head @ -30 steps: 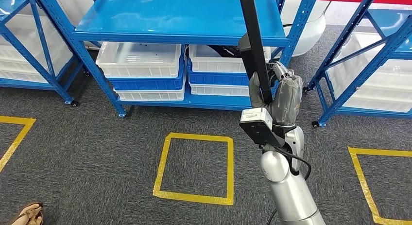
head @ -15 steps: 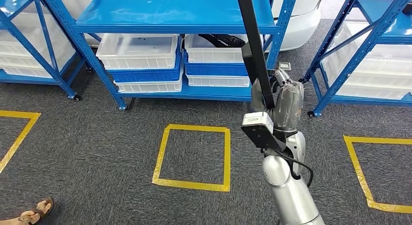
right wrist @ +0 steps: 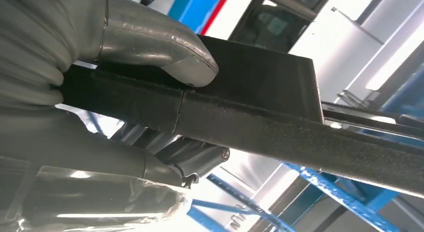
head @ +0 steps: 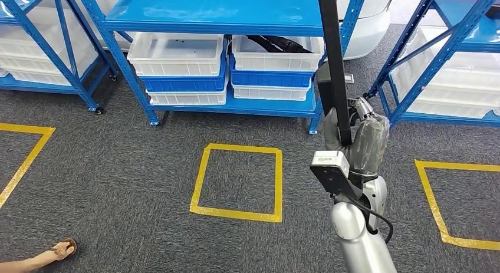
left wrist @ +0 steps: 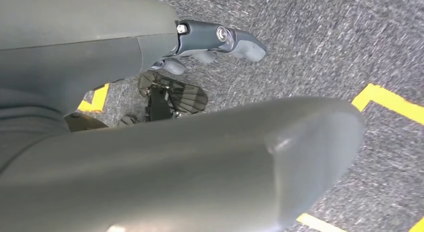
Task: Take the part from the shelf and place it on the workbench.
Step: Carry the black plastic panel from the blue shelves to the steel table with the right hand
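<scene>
The right hand (head: 359, 140) is wrapped around a long black part (head: 333, 61), thumb on one face and fingers (right wrist: 195, 159) on the other, so the bar is clamped between them and stands nearly upright, running from the hand toward 12 o'clock and out of the head view. Close up at the right wrist, the thumb (right wrist: 165, 54) presses flat on the part's dark, rough surface. The left hand (left wrist: 150, 142) hangs over the grey carpet (head: 118, 167); its thumb and darker fingers are apart with nothing between them. Ahead at 12 o'clock is a blue shelf (head: 218, 13) with white and blue bins (head: 177, 55) stacked on its low tier, one bin (head: 277, 52) holding more black pieces. A yellow tape square (head: 239, 176) marks the floor in front of it, with another (head: 454, 202) at 3 o'clock beyond the right arm. A person's foot (head: 62, 249) shows at 8 o'clock
</scene>
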Controlling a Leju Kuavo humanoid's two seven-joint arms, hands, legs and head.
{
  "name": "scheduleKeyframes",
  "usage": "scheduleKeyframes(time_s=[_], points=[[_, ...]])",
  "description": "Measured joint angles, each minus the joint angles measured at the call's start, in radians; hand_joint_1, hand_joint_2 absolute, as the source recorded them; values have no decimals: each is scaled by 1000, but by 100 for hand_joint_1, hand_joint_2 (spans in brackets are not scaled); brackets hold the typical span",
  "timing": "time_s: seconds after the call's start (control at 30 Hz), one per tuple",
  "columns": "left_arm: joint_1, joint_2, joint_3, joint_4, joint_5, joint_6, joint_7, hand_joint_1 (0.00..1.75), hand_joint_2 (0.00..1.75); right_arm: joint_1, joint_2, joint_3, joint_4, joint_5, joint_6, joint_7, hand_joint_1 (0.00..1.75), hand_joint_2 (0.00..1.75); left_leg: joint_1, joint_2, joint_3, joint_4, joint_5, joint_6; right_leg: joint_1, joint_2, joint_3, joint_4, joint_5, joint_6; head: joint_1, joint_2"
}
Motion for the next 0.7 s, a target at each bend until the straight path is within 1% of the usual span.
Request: scheduleKeyframes(time_s=[0.03,0.07,0.1,0.13,0.17,0.23,0.27,0.3,0.33,0.37,0.4,0.43,0.47,0.5,0.53,0.57,0.6,0.63,0.67,0.7], points=[[-3,-1,-1,0,-1,0,0,0,0,4,-2,-4,-5,0,0,0,175,175,1,1,-13,15,-1,-3,-2,0,43,-66,13,7,0,0],[-6,0,-2,0,-2,0,0,0,0,7,-3,-6,-10,1,-1,-1,175,175,-1,1,-25,30,-3,-8,-1,0,77,-119,25,12,0,0],[-9,0,-3,-1,-2,0,0,0,0,10,-5,-9,-17,1,-1,-2,175,175,-3,0,-37,46,-5,-13,0,2,99,-155,32,10,1,0],[-13,1,-3,-1,-3,0,0,0,0,14,-6,-12,-22,2,-2,-3,175,175,-4,0,-46,60,-7,-18,2,3,109,-173,35,6,2,0],[-16,1,-4,-1,-4,-1,-1,0,0,20,-7,-15,-27,3,-2,-3,175,175,-6,-1,-51,66,-7,-20,5,5,104,-166,38,0,4,0],[-20,-1,-4,-1,-5,-1,-1,0,0,27,-9,-20,-35,4,-3,-4,175,175,-1,-2,-57,74,-7,-22,2,6,101,-165,42,-12,4,0],[-21,-3,-4,-1,-6,0,-1,0,0,30,-10,-22,-38,4,-3,-5,175,175,1,-2,-62,85,-17,-26,0,6,99,-165,46,-17,4,0],[-23,-5,-5,-1,-8,2,0,0,0,34,-11,-25,-43,4,-3,-6,175,175,4,-2,-73,114,-39,-32,-3,6,97,-165,49,-22,3,0],[-26,-7,-5,-1,-11,4,1,0,0,41,-12,-29,-50,3,-4,-9,175,175,7,-2,-91,161,-72,-39,-4,7,95,-165,52,-26,2,0],[-30,-9,-5,-1,-14,6,3,0,0,51,-14,-33,-58,2,-4,-12,175,175,9,-2,-113,222,-110,-45,-3,6,93,-165,53,-29,1,0],[-33,-11,-5,-1,-17,7,6,0,0,63,-15,-38,-66,0,-5,-17,175,175,12,-1,-135,285,-142,-49,-1,5,91,-165,55,-31,0,0],[-34,-12,-6,-1,-20,9,9,0,0,75,-15,-43,-72,-6,-5,-22,175,175,13,-1,-149,328,-158,-50,1,4,90,-165,55,-32,0,0],[-35,-12,-6,-1,-22,10,12,0,0,86,-15,-47,-77,-13,-5,-27,175,175,13,-1,-147,339,-157,-47,4,4,90,-165,56,-32,0,0],[-35,-12,-6,-1,-24,10,14,0,0,95,-15,-51,-81,-20,-5,-33,175,175,12,-2,-129,314,-138,-40,7,5,90,-165,56,-33,0,0],[-36,-11,-6,-1,-26,10,16,0,0,101,-15,-55,-85,-26,-6,-38,175,175,9,-3,-94,256,-108,-28,10,6,92,-165,57,-33,0,0],[-37,-7,-6,-1,-28,11,17,0,0,107,-15,-58,-89,-30,-7,-42,175,175,5,-5,-56,190,-85,-11,10,7,93,-166,57,-32,1,0],[-38,-3,-6,-1,-32,12,19,0,0,112,-15,-62,-93,-34,-9,-46,175,175,-2,-6,-26,135,-68,6,11,7,92,-167,59,-29,5,0],[-39,2,-6,-2,-35,13,20,0,0,118,-15,-67,-97,-41,-11,-50,175,175,-10,-8,-7,99,-59,19,6,7,91,-169,61,-25,7,0],[-40,6,-6,-2,-38,15,21,0,0,127,-16,-71,-99,-49,-13,-54,175,175,-17,-9,-2,84,-59,27,-1,5,89,-171,64,-21,9,0],[-40,8,-7,-3,-39,17,22,0,0,136,-17,-74,-101,-58,-14,-58,175,175,-24,-10,-1,76,-55,31,-4,4,89,-175,68,-14,8,0]])
